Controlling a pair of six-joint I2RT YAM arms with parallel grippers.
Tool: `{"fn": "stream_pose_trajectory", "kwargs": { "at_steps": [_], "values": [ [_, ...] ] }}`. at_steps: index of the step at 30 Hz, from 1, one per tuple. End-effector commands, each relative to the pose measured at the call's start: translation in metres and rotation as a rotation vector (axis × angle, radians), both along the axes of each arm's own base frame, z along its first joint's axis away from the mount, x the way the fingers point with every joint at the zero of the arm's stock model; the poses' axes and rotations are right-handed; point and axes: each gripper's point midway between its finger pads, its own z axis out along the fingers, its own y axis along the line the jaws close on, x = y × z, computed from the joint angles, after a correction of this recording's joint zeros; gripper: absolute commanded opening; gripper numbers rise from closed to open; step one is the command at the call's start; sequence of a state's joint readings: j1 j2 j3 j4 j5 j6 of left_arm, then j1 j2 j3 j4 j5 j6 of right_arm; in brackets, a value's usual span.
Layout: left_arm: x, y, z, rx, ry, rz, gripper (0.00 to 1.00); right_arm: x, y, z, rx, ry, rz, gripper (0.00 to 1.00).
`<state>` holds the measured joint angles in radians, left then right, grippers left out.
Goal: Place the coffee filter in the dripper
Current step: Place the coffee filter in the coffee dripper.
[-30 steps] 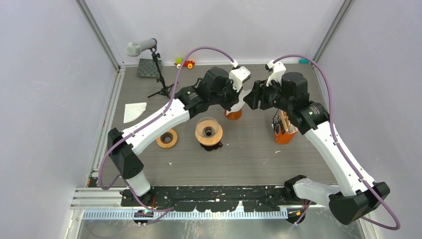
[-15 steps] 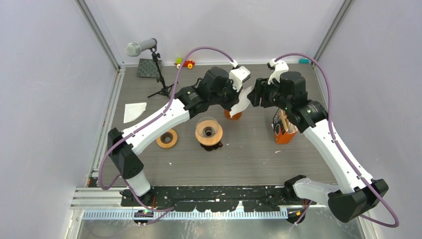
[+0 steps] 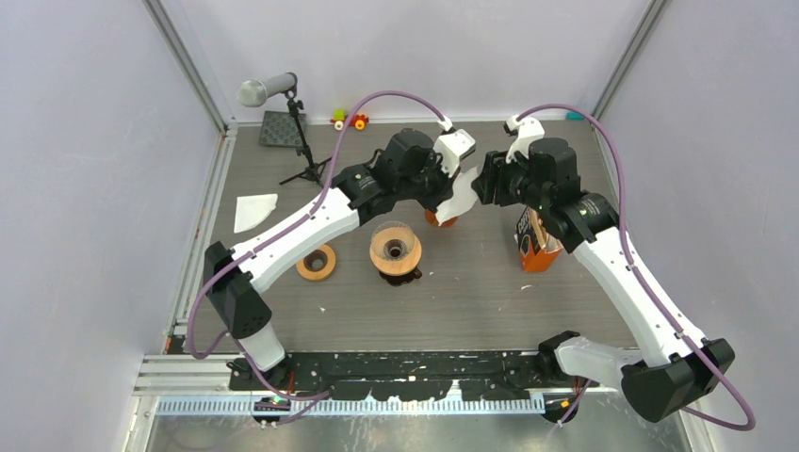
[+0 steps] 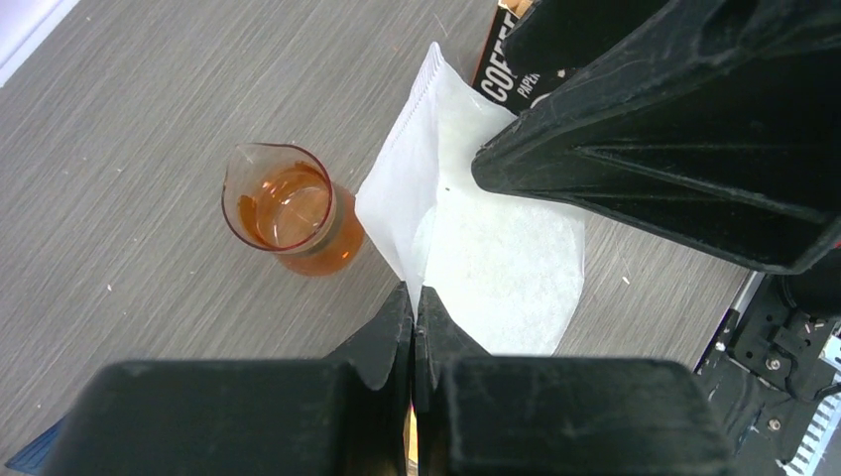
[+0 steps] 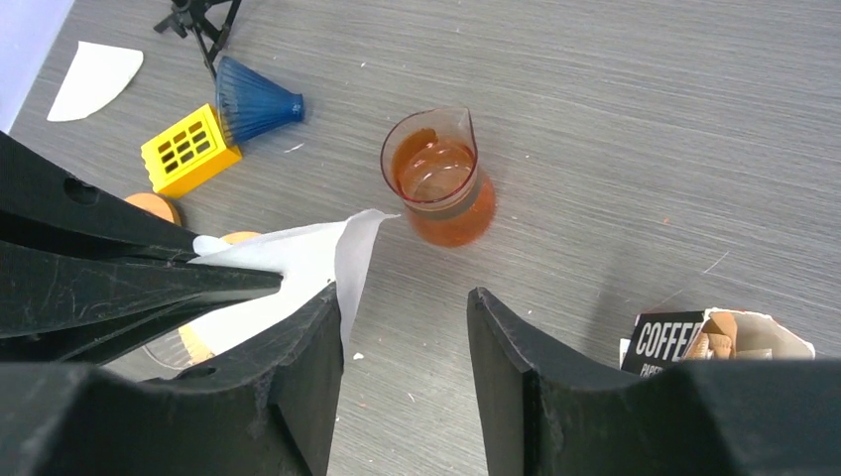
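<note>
At the far left of the grey wood-grain table (image 3: 471, 292) a loose white paper filter (image 3: 254, 212) lies flat, alone near the wall. Behind it a grey microphone on a black tripod stand (image 3: 267, 89) stands beside a black mesh pad (image 3: 283, 129). Nearer the arms a round wooden ring (image 3: 316, 262) lies flat, and just right of it stands the clear glass dripper with a wooden collar (image 3: 396, 248), upright, mouth up.

Above and behind the dripper, the left gripper (image 4: 414, 297) has its 2 jaws pressed together on the narrow end of the white paper coffee filter (image 4: 496, 248). The filter hangs in the air, fanned out towards the right arm and clear of the table, so it is not in the dripper. Under it, on the table, stands a small orange glass beaker (image 4: 293, 213), upright, with its spout pointing away from the arms.

The right gripper (image 5: 407, 317) faces the left one from the right, its 2 jaws standing apart with the bare table showing between them. The filter's free corner (image 5: 342, 253) hangs against the inner edge of 1 finger (image 5: 317, 337); whether the paper touches it I cannot tell.

Farther right stands the orange coffee-filter box (image 3: 537, 240), open at the top, partly hidden under the right arm.
</note>
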<state>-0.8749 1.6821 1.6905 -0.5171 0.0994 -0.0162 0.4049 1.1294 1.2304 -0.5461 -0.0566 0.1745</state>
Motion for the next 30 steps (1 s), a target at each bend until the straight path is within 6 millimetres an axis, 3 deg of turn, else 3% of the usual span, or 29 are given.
{"fn": "stream_pose_trajectory", "kwargs": {
  "at_steps": [1, 8, 14, 21, 27, 30],
  "values": [
    [-0.008, 0.000, 0.032, -0.063, -0.071, -0.057, 0.00, -0.006, 0.009, 0.016, 0.027, -0.064, 0.066, 0.49],
    [-0.004, -0.001, 0.031, -0.065, -0.061, -0.035, 0.00, -0.011, 0.027, 0.012, 0.113, 0.004, 0.116, 0.29],
    [0.010, 0.011, 0.030, -0.048, -0.066, 0.089, 0.01, -0.007, 0.027, 0.011, 0.142, 0.032, 0.077, 0.02],
    [0.027, 0.022, 0.032, -0.062, -0.028, 0.209, 0.23, 0.005, 0.034, 0.012, 0.232, 0.099, 0.007, 0.00],
    [0.026, 0.022, 0.030, -0.093, 0.037, 0.241, 0.47, 0.015, 0.032, 0.017, 0.290, 0.130, -0.075, 0.00],
    [0.023, 0.021, 0.025, -0.099, 0.068, 0.246, 0.54, 0.018, 0.030, 0.019, 0.334, 0.150, -0.102, 0.00]
  ]
}}
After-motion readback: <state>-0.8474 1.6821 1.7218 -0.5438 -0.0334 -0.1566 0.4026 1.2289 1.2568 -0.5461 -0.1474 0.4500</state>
